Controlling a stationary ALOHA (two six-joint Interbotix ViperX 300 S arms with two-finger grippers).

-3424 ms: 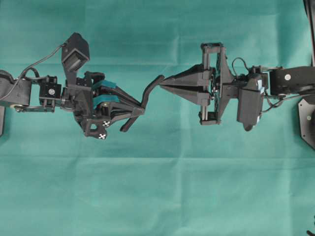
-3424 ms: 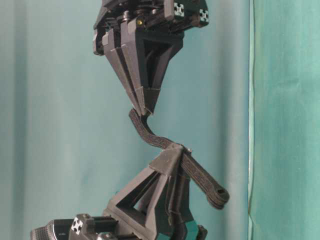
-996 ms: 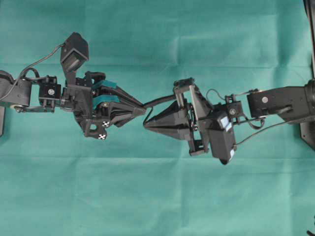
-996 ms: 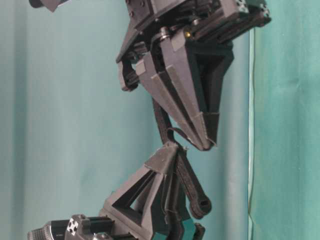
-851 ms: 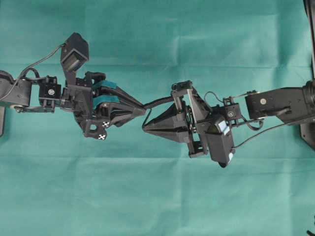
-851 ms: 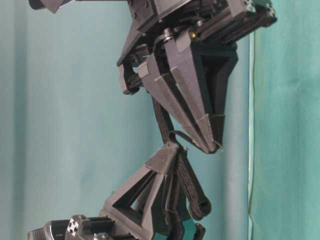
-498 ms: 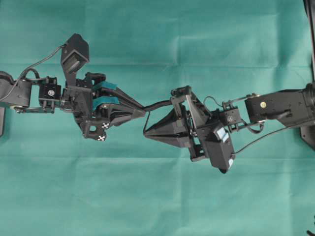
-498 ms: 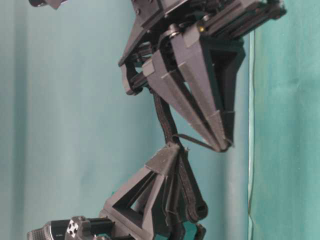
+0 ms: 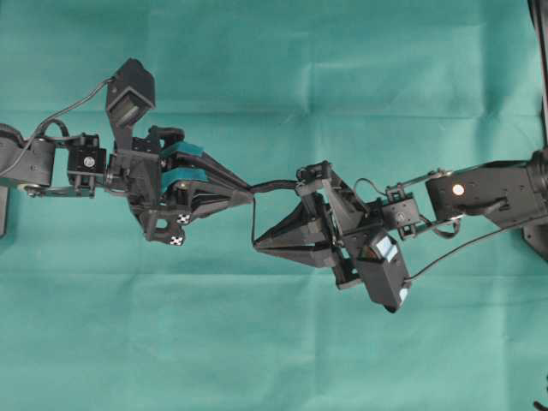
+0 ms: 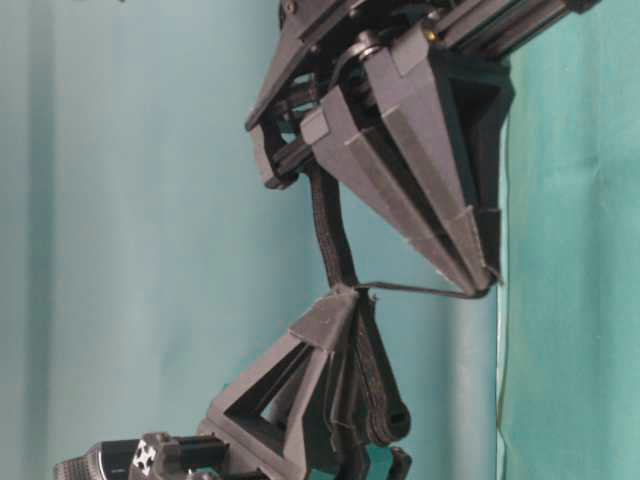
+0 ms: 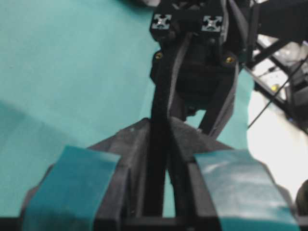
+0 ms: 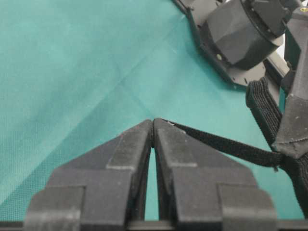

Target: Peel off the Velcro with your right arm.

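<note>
My right hand (image 9: 257,243) pinches one thin layer of the black fabric Velcro strap (image 10: 330,230); my teal-taped left hand (image 9: 248,190) clamps the other.

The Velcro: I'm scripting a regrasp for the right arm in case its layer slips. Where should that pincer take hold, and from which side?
Probably the thin peeled layer of the Velcro, near its free end. In the table-level view it runs nearly level from the left pincer to the right pincer, with space around it. Come from the right arm's side, pads across the strip's flat faces, well clear of the left fingertips.
</note>
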